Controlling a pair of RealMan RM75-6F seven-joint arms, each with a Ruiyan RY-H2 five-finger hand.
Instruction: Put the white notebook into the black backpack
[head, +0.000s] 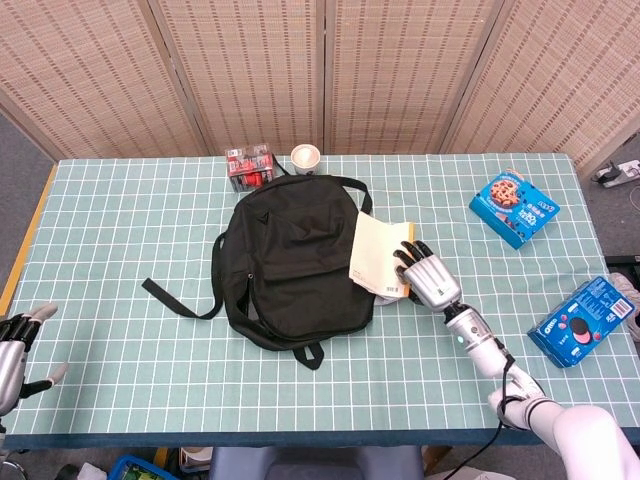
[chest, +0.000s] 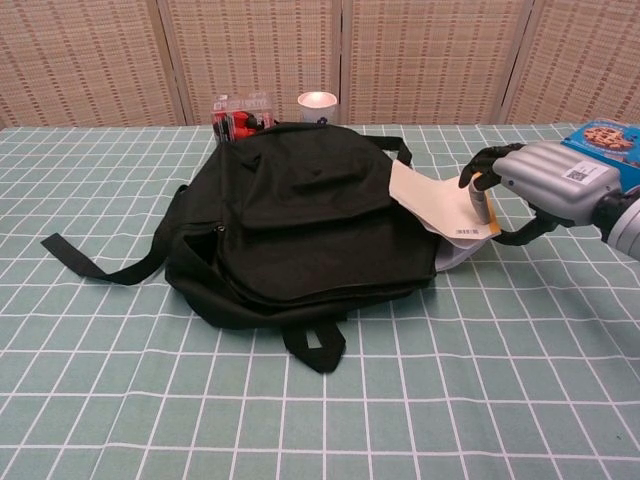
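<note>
The black backpack lies flat in the middle of the table, also seen in the chest view. The white notebook with an orange edge rests tilted against the bag's right side, its left part lying over the fabric. My right hand grips the notebook's right edge, fingers on top and thumb underneath. Whether the notebook's left edge sits in an opening is hidden. My left hand hovers at the table's near left corner, fingers spread and holding nothing.
Behind the bag stand a red pack and a paper cup. A blue cookie box lies at the far right and a blue Oreo pack near the right edge. A loose strap trails left of the bag.
</note>
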